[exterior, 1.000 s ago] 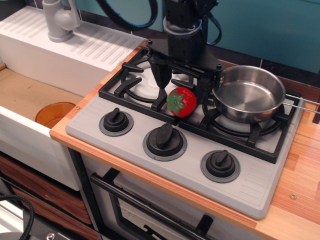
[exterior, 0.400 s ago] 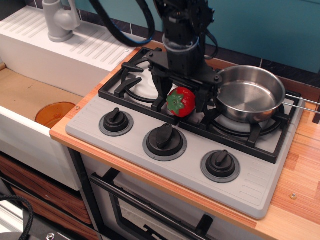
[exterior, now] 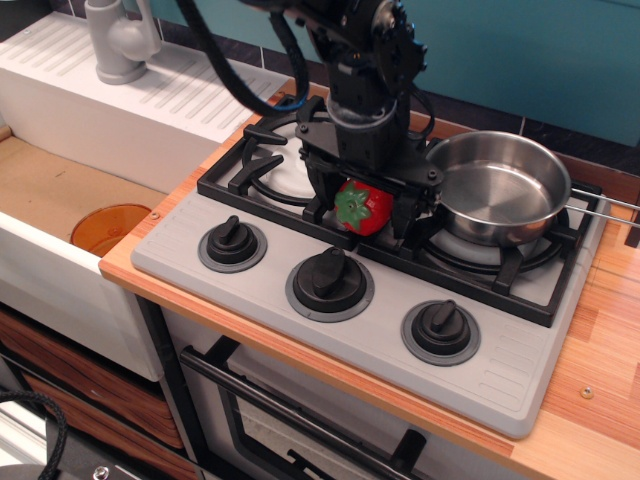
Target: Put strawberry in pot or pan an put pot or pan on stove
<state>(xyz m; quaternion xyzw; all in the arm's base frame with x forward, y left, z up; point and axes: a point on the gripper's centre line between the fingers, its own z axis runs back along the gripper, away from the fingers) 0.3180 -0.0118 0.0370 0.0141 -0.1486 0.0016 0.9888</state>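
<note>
The red strawberry (exterior: 363, 208) with its green cap lies on the black grate between the two burners of the grey stove (exterior: 500, 370). My gripper (exterior: 364, 205) reaches down from above, open. Its two black fingers (exterior: 321, 192) stand on either side of the strawberry, close to it; I see no squeeze. The shiny steel pan (exterior: 495, 188) sits empty on the right burner, just right of the gripper, with its wire handle pointing right.
An orange bowl (exterior: 108, 228) lies in the sink at the left. A grey faucet (exterior: 119, 40) and a white drain board (exterior: 150, 100) are at the back left. Three dark knobs (exterior: 329, 283) line the stove's front. Wooden counter (exterior: 610, 340) lies at the right.
My gripper has come lower around the strawberry and the arm has leaned forward. The strawberry and the pan have not moved.
</note>
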